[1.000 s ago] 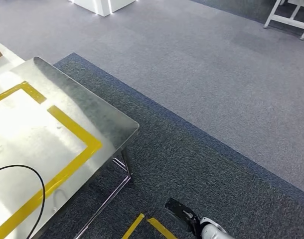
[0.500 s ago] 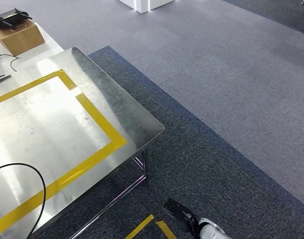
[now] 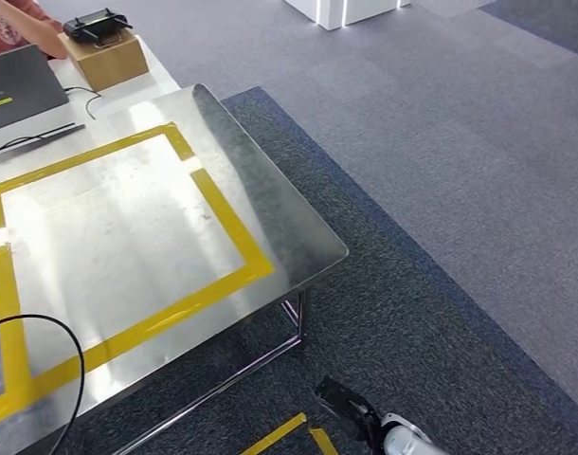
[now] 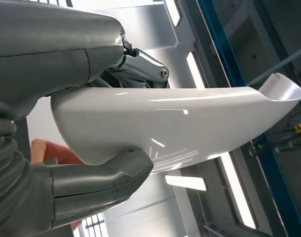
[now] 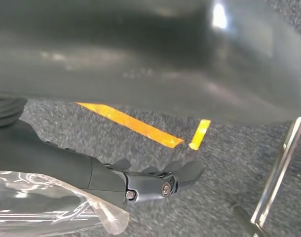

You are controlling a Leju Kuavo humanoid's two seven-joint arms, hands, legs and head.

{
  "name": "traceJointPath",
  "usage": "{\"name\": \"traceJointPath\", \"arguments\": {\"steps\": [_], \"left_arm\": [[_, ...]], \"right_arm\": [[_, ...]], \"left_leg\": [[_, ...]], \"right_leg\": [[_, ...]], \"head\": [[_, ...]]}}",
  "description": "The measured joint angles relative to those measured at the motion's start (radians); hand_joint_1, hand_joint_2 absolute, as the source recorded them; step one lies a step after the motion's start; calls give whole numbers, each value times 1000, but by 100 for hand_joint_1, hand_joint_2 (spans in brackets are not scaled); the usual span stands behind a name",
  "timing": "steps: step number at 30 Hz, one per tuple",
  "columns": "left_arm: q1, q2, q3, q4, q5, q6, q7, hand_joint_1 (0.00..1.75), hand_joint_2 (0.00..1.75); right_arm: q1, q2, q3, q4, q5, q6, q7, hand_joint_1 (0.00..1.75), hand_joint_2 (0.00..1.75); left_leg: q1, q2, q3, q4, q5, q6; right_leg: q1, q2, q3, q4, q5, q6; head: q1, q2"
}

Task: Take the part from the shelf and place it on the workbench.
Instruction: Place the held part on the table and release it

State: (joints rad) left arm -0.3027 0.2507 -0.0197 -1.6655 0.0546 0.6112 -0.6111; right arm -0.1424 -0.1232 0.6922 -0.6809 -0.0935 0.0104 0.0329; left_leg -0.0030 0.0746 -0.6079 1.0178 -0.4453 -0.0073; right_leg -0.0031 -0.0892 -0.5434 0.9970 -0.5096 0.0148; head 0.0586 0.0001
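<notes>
In the left wrist view my left hand (image 4: 48, 59) grips a long, glossy white part (image 4: 178, 123), with the thumb (image 4: 104, 180) under it and the fingers over its top. The workbench (image 3: 272, 213) is a shiny steel table marked with yellow tape rectangles, at the left in the head view. My right hand (image 3: 347, 408) hangs low beside the bench's near corner, over dark carpet. In the right wrist view the right hand (image 5: 141, 182) has its fingers stretched out and holds nothing. Clear plastic film (image 5: 48, 207) lies beside its wrist.
At the bench's far end stand a cardboard box (image 3: 107, 59) with a black device on it and a dark laptop (image 3: 22, 85); a person's arm (image 3: 18, 21) reaches there. A black cable (image 3: 75, 351) loops over the near end. Yellow floor tape (image 3: 276, 436) lies below the bench legs (image 3: 298, 318).
The whole picture has shifted, so the camera has turned toward the workbench, which now shows more of its top, with the box, laptop and a person's arm. My right hand stays low.
</notes>
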Motion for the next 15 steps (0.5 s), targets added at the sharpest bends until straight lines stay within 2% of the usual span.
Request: {"name": "traceJointPath", "arguments": {"steps": [2, 3, 4, 5, 6, 7, 8, 9, 10, 11, 12, 13, 14, 15], "left_arm": [[1, 0, 0, 0, 0, 1, 0, 175, 175], [1, 0, 1, 0, 0, 1, 0, 175, 175], [0, 0, 1, 0, 0, 2, 0, 175, 175], [-1, 0, 1, -1, 0, 2, 0, 175, 175], [-1, -1, 0, -1, -1, 2, 0, 175, 175], [-1, -2, 0, -1, -1, 2, 0, 175, 175], [0, -4, 0, -1, -1, 2, 0, 175, 175], [1, -5, 0, -1, -1, 2, 0, 175, 175], [1, -5, 0, -1, -1, 2, 0, 175, 175], [2, -6, 0, -1, -1, 2, 0, 175, 175], [2, -6, 0, -1, -1, 2, 0, 175, 175], [1, -6, 0, -1, -1, 2, 0, 175, 175], [1, -7, 0, -1, -1, 2, 0, 175, 175], [1, -7, 0, -1, -1, 2, 0, 175, 175]], "right_arm": [[-2, 0, 0, 0, 0, 0, 0, 0, 0], [-4, 0, -1, 0, 0, 0, 0, 0, 0], [-5, 0, -1, 0, 0, 0, 0, 0, 0], [-6, 0, -1, 0, 0, 0, 0, 0, 0], [-6, 0, -1, 0, 1, 0, 0, 0, 0], [-5, 0, -1, 0, 1, 0, 0, 0, 0], [-2, 0, -1, 0, 1, 0, 0, 0, 0], [1, 0, -1, 1, 1, 0, 0, 0, 0], [3, 0, -1, 1, 2, 0, 0, 0, 0], [4, 0, -1, 1, 2, 0, 0, 0, 0], [3, 0, -1, 1, 2, 0, 0, 0, 0], [2, 0, -1, 1, 2, 0, 0, 0, 0], [2, -1, -2, 1, 2, 0, 0, 0, 0], [2, -1, -2, 1, 2, 0, 0, 0, 0]], "left_leg": [[0, -20, -5, -2, 1, 10], [2, -31, -6, -4, 3, 15], [5, -42, -5, -6, 5, 21], [8, -51, -5, -9, 7, 27], [10, -61, -5, -10, 8, 31], [11, -72, -5, -10, 8, 34], [11, -84, -6, -9, 7, 35], [11, -97, -6, -9, 7, 36], [10, -110, -6, -8, 7, 36], [11, -124, -6, -7, 7, 36], [11, -137, -5, -5, 6, 35], [10, -148, -6, -4, 6, 32], [11, -160, -8, -1, 5, 28], [11, -170, -11, 1, 7, 23]], "right_leg": [[2, -20, 4, -2, -3, 8], [1, -19, 4, 0, -8, 13], [0, -3, -2, 13, -19, 18], [-2, 23, -19, 47, -40, 22], [-4, 53, -48, 105, -70, 25], [-4, 75, -86, 178, -102, 26], [-4, 84, -124, 250, -127, 27], [-4, 87, -151, 296, -135, 27], [-4, 88, -160, 302, -122, 25], [-5, 91, -148, 264, -88, 23], [-6, 101, -120, 196, -45, 19], [-8, 122, -89, 125, -13, 16], [-10, 141, -60, 64, 9, 13], [-11, 156, -42, 30, 16, 10]], "head": [[1, 0], [2, 0], [3, 0], [4, 0], [7, 0], [8, 0], [10, 0], [10, 0], [10, 0], [10, 0], [10, 0], [10, 0], [9, 0], [9, 0]]}}
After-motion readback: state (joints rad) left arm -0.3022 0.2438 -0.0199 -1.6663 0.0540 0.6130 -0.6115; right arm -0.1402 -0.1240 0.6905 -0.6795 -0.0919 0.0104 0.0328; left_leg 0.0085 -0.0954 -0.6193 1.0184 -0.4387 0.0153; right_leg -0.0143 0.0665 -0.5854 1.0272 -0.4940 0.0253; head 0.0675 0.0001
